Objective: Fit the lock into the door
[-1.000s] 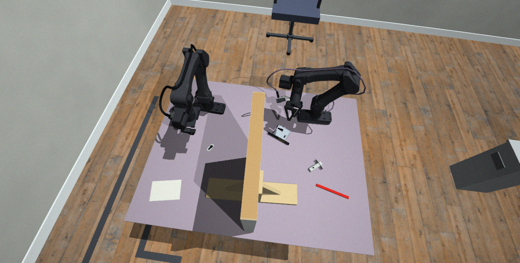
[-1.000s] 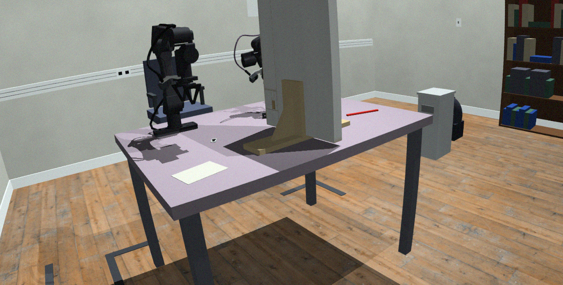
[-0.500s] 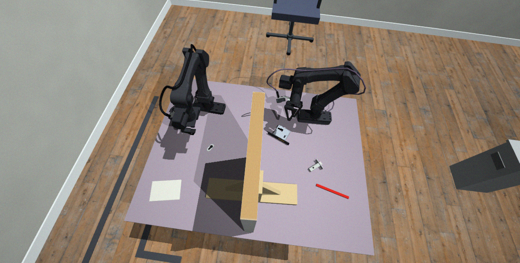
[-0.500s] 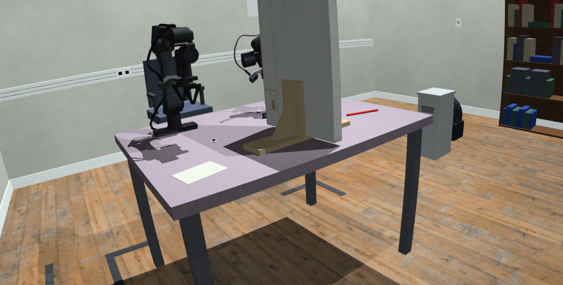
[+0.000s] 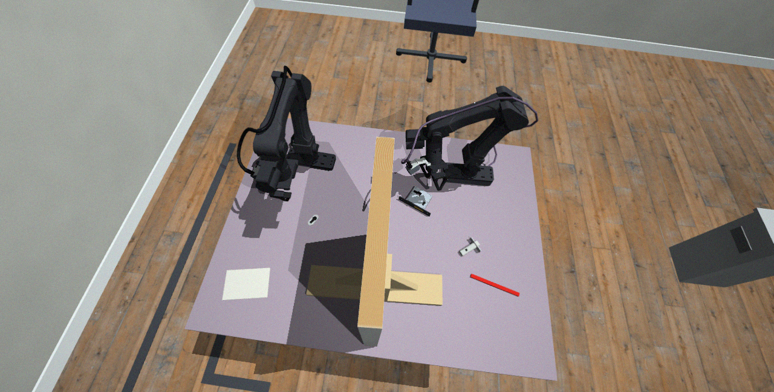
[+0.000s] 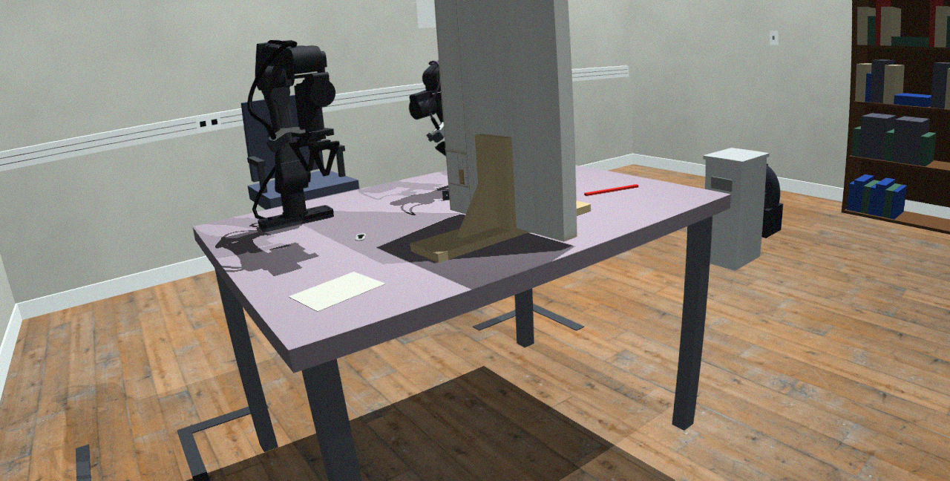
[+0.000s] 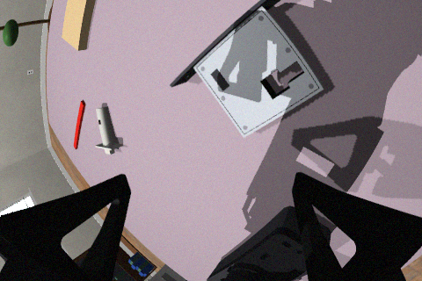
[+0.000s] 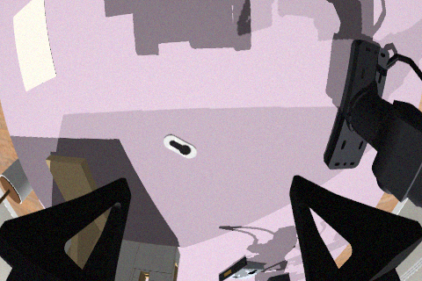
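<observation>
The lock [image 5: 422, 192] [image 7: 259, 116] [image 8: 252, 268] lies on the table, its pale case flat and its long black plate along one side. The door [image 5: 380, 216] [image 6: 505, 66] [image 8: 132, 252] [image 7: 72, 26] stands upright on its wooden foot [image 5: 427, 288]. A small opening [image 6: 462, 176] shows low in its face near the edge. My left gripper [image 7: 209, 185] [image 5: 434, 184] is open and empty, above the table beside the lock's case. My right gripper [image 8: 208, 189] is open and empty, on the door's other side. The slot in the edge is mostly hidden.
An oval keyhole piece [image 5: 313, 219] [image 6: 360, 237] [image 8: 180, 146] lies on the right arm's side. A pale cylinder [image 5: 468, 247] [image 7: 105, 127] and a red stick [image 5: 494, 285] [image 6: 611, 189] [image 7: 79, 124] lie on the left arm's side. A cream sheet [image 5: 246, 283] [image 6: 336, 290] [image 8: 34, 44] lies near a table corner.
</observation>
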You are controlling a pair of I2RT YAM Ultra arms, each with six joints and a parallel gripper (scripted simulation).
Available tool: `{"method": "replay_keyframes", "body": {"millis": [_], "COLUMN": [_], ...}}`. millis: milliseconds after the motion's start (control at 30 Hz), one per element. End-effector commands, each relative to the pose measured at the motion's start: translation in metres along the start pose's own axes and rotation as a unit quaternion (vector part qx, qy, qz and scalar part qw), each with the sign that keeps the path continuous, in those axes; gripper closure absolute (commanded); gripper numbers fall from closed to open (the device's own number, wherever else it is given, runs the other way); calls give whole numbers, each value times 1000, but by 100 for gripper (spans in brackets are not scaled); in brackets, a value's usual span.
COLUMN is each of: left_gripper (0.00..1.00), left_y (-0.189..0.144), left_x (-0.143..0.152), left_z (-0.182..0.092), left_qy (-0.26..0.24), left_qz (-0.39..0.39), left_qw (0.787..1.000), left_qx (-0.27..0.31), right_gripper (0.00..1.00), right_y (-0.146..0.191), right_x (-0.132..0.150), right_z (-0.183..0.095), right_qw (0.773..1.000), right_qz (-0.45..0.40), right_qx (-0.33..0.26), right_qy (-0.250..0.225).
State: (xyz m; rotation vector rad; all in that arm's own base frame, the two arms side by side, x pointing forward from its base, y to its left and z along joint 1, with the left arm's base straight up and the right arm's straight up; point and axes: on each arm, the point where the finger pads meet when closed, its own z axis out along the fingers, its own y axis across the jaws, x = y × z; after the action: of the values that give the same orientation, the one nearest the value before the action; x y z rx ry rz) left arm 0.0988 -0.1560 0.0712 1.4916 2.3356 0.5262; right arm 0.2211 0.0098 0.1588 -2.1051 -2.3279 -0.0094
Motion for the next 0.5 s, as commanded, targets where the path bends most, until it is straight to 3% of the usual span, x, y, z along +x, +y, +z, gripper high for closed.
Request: {"method": "replay_keyframes", "body": {"millis": [0, 100, 233, 300, 333, 467], "left_gripper": [0, 0, 0, 0, 0, 0], "left_y": [-12, -13, -12, -12, -12, -10], "left_x": [-15, -12, -17, -17, -19, -29], "left_z": [-4, 4, 9, 9, 9, 13], "left_qy": [16, 44, 82, 82, 101, 144], "left_qz": [-166, -259, -380, -380, -455, -556], "left_qw": [984, 961, 914, 914, 876, 804], "left_qx": [58, 82, 111, 111, 124, 150], "right_gripper": [0, 0, 0, 0, 0, 0], "right_y": [-1, -1, -1, -1, -1, -1], "right_x": [0, 0, 0, 0, 0, 0], "right_z": [-3, -3, -3, -3, -3, -3], "right_qw": [1000, 1000, 1000, 1000, 1000, 1000], "right_qz": [0, 0, 0, 0, 0, 0], "right_qx": [-2, -2, -2, -2, -2, -2], "right_qy": [-3, -3, -3, -3, -3, -3]}}
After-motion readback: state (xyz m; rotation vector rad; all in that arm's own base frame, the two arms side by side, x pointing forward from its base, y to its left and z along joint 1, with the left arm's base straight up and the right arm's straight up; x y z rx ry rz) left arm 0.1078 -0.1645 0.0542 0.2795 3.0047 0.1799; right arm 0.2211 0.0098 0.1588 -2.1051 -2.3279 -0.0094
